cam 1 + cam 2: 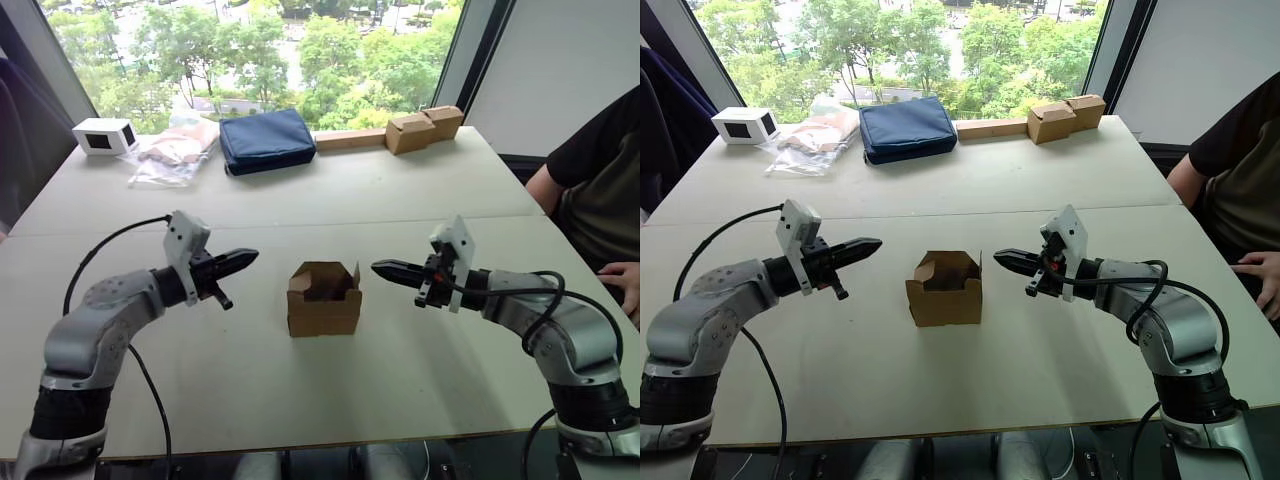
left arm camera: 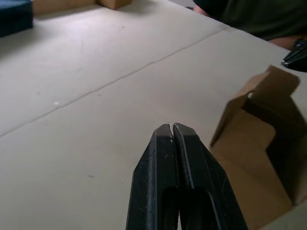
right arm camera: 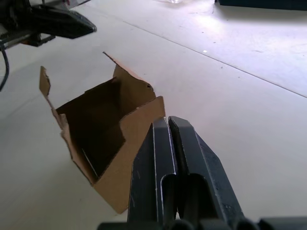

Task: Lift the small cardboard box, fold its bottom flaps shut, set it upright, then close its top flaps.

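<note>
Mid-counter (image 1: 200, 400) sits the small cardboard box (image 1: 324, 300), top flaps (image 1: 325, 275) open — left claw (image 1: 250, 256) and right claw (image 1: 378, 266) both pinched shut beside it — bottom folded, top not closed yet.

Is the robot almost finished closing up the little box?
Not yet. The small cardboard box sits upright on the table, so its bottom looks done. Its top flaps are open. The left gripper and right gripper flank it, shut, touching nothing. Closing the top remains.

Pale table (image 1: 330, 200), leafy window (image 1: 260, 50) behind.
</note>
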You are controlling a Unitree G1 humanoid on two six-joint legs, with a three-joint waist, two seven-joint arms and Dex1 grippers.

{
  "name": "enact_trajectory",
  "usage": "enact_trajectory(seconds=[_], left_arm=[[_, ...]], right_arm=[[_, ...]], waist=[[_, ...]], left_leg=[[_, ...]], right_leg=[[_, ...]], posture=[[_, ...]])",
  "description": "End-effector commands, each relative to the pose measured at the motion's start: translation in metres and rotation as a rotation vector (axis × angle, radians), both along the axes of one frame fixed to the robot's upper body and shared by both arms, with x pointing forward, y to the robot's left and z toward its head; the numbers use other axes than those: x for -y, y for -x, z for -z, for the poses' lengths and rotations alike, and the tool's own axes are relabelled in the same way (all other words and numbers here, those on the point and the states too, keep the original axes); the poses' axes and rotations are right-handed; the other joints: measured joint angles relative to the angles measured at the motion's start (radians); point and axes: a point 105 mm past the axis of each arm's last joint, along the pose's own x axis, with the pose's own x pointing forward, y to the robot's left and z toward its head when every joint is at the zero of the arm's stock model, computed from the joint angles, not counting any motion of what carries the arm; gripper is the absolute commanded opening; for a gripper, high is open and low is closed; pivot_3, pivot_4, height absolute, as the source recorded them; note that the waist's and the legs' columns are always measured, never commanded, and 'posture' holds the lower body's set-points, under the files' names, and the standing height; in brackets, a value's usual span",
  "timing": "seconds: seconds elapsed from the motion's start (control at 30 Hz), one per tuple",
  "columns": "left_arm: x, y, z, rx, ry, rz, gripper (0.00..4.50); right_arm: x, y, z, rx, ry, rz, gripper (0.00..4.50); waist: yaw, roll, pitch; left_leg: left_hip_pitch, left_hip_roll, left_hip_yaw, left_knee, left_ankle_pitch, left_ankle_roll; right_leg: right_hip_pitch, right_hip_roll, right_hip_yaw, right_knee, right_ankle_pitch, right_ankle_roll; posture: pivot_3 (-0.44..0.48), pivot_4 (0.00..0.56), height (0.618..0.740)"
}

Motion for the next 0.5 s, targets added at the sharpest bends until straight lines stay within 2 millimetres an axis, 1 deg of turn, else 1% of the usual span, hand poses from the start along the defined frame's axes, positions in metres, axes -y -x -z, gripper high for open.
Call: enact_trajectory(seconds=[0.03, 0.1, 0.2, 0.3, 0.37, 0.43, 0.5], left_arm=[[0.013, 0.017, -0.006, -0.012, 0.008, 0.126, 0.05], [0.017, 0.020, -0.006, -0.012, 0.001, 0.153, 0.05], [0.022, 0.018, -0.004, 0.000, -0.033, 0.168, 0.05], [0.028, 0.017, -0.002, 0.006, -0.051, 0.204, 0.05], [0.031, 0.016, 0.003, -0.010, -0.087, 0.242, 0.05], [0.031, 0.012, 0.005, -0.001, -0.116, 0.267, 0.05], [0.032, 0.008, 0.003, 0.008, -0.119, 0.286, 0.05]], right_arm=[[-0.012, 0.007, -0.011, 0.027, -0.023, -0.044, 0.00], [-0.014, 0.008, -0.012, 0.020, -0.031, -0.053, 0.00], [-0.013, 0.008, -0.014, 0.019, -0.028, -0.050, 0.00], [-0.001, 0.003, -0.020, 0.030, -0.027, -0.013, 0.00], [0.007, 0.000, -0.030, 0.043, -0.049, 0.015, 0.00], [0.012, 0.003, -0.041, 0.048, -0.088, 0.025, 0.00], [0.016, 0.006, -0.042, 0.040, -0.084, 0.029, 0.00]], waist=[[-0.001, 0.000, 0.000], [0.001, 0.000, 0.000], [0.003, 0.000, 0.000], [0.004, 0.000, 0.000], [0.005, 0.000, 0.000], [0.005, 0.000, 0.000], [0.005, 0.000, 0.000]], left_leg=[[0.000, 0.000, 0.000, 0.000, 0.000, 0.000], [0.000, 0.000, 0.000, 0.000, 0.000, 0.000], [0.000, -0.001, 0.000, 0.000, 0.000, 0.000], [0.000, -0.001, 0.000, 0.000, 0.000, 0.000], [0.000, -0.001, 0.000, 0.000, 0.000, 0.000], [0.000, -0.001, 0.000, 0.000, 0.000, 0.000], [0.000, -0.001, 0.000, 0.000, 0.000, 0.000]], right_leg=[[0.000, 0.000, 0.000, 0.000, 0.000, 0.000], [0.000, 0.000, 0.000, 0.000, 0.000, 0.000], [0.000, 0.000, 0.000, 0.000, 0.000, 0.000], [0.000, 0.000, 0.000, 0.000, 0.000, 0.000], [0.000, 0.000, 0.000, 0.000, 0.000, 0.000], [0.000, 0.000, 0.000, 0.000, 0.000, 0.000], [0.000, 0.001, 0.000, 0.000, 0.000, 0.000]], posture=[[0.000, 0.150, 0.740], [0.000, 0.150, 0.740], [0.000, 0.150, 0.740], [0.000, 0.150, 0.740], [0.000, 0.150, 0.740], [0.000, 0.150, 0.740], [0.000, 0.150, 0.740]])
